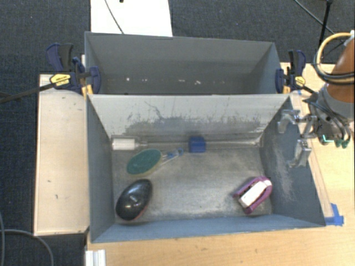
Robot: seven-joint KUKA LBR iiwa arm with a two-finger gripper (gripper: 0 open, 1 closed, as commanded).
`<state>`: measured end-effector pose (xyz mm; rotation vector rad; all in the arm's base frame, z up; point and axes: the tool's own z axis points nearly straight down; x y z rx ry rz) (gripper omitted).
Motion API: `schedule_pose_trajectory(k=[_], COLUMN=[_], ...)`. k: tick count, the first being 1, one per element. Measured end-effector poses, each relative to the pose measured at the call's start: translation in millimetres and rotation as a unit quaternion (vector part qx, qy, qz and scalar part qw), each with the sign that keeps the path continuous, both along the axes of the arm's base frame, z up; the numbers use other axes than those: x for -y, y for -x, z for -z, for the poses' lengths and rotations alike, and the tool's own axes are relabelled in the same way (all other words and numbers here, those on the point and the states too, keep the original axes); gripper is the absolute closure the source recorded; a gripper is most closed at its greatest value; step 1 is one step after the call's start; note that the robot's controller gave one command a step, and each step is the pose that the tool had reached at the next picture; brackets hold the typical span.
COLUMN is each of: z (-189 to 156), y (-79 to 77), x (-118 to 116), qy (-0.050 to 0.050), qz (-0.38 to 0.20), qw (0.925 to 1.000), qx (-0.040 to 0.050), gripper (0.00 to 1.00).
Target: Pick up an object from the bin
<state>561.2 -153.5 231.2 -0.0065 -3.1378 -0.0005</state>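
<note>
Hanging gripper [294, 136] sits over right bin wall [292, 195].

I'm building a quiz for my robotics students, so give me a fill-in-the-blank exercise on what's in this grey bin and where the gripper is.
The glossy black oval object lies in the grey metal bin's lower ____ corner in the view. The small square block by the back wall is ____. The gripper hangs over the bin's ____ wall, nearest the purple and white object.
Missing words: left, blue, right.
</note>
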Motion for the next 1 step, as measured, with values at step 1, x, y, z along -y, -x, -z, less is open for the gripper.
schedule_pose_trajectory(k=[1], z=[102.2], y=[26.3], x=[-17.8], qy=[-0.001], qz=[-0.13], qw=[0.9915], qx=[0.0003], gripper=[0.0])
